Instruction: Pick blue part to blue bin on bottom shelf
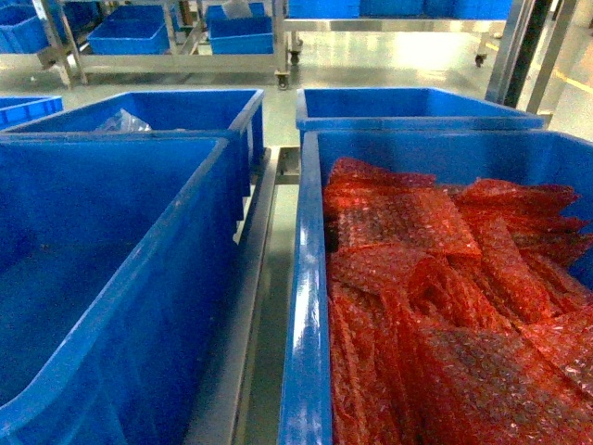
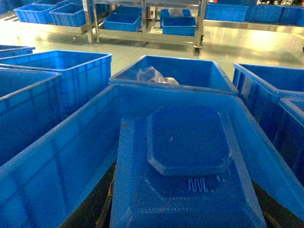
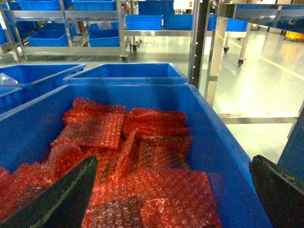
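The blue part, a flat rectangular moulding with a raised octagonal panel, fills the lower middle of the left wrist view. It sits in my left gripper, whose dark fingers show at both its sides. It hangs over a large blue bin. My right gripper is open above a bin of red bubble wrap. Far off, a steel rack's bottom shelf carries blue bins. Neither gripper shows in the head view.
Several large blue bins stand close together: an empty-looking one at left, the red-wrap bin at right, and two behind, one holding clear plastic. A steel upright rises at right. Pale floor separates me from the racks.
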Motion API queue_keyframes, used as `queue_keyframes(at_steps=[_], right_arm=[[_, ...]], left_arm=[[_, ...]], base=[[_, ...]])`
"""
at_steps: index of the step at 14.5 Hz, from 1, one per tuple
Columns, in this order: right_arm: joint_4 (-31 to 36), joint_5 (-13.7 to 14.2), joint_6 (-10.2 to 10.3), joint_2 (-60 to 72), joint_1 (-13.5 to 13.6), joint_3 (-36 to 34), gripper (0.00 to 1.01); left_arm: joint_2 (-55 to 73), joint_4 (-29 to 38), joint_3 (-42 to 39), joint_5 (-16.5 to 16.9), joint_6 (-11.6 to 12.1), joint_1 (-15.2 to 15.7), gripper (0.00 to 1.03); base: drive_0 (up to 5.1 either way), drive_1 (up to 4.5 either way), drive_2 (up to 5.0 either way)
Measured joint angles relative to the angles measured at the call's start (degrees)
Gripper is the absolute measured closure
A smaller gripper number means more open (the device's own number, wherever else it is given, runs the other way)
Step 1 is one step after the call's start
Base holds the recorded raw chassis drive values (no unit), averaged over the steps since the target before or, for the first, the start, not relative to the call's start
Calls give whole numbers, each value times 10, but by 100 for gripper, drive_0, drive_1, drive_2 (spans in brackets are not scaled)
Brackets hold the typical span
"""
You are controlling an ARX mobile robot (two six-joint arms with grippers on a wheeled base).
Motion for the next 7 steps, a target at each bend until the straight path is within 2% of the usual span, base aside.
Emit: queue_keyframes(at_steps=[7], right_arm=[[0, 0, 0, 0, 0, 0, 3]], left_arm=[[0, 0, 0, 0, 0, 0, 60]], base=[[0, 0, 0]])
